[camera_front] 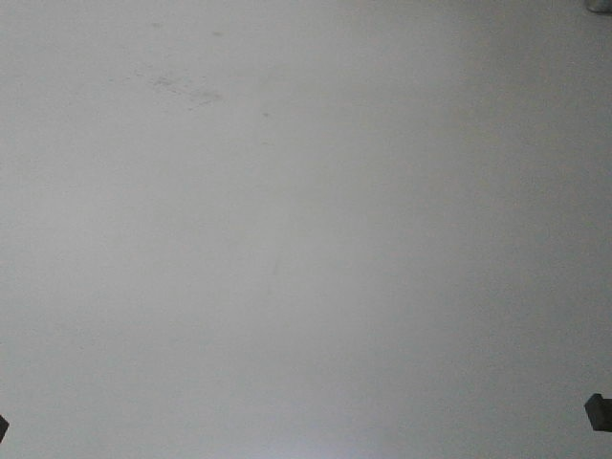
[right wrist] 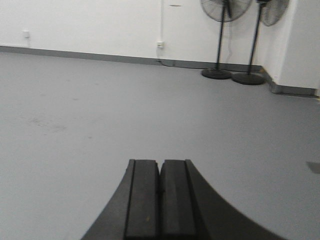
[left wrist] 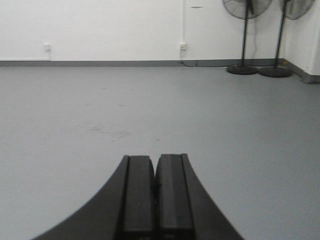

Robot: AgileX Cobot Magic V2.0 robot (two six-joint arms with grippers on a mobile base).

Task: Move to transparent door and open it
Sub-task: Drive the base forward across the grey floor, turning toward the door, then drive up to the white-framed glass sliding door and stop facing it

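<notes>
**Closed and empty: left gripper (left wrist: 155, 165) and right gripper (right wrist: 160, 167); transparent door outside all three views**

None of my cameras shows the transparent door, so I cannot say where it stands relative to me.

On my left gripper the two black pads (left wrist: 140, 195) are pressed flat against each other with only a thin seam between them, and nothing is held. My right gripper is the same, with nothing between its pads. Both point out low over a grey floor (left wrist: 150, 110) that carries faint scuffs (left wrist: 105, 131) a little ahead of my left wrist.

Across the far side of the floor runs a white wall (left wrist: 100, 25) with a dark grey skirting strip (left wrist: 100, 63) along its foot. Two small white sockets sit low on that wall, one socket (left wrist: 47, 47) far to the left and a second socket (left wrist: 183, 46) nearer the middle.

At the right end of the wall a black pedestal fan (left wrist: 242, 69) stands on a round base, with a second fan (left wrist: 275, 72) just beside it. They are near the corner where a side wall (left wrist: 305, 45) turns toward me. My right wrist camera shows the same fans and corner.

My front camera is filled by a pale grey surface (camera_front: 306, 287) with a faint smudge (camera_front: 182, 86) at upper left. It is the floor. A small dark shape (camera_front: 599, 412) cuts into the lower right corner, but too little of it shows for me to name it.
</notes>
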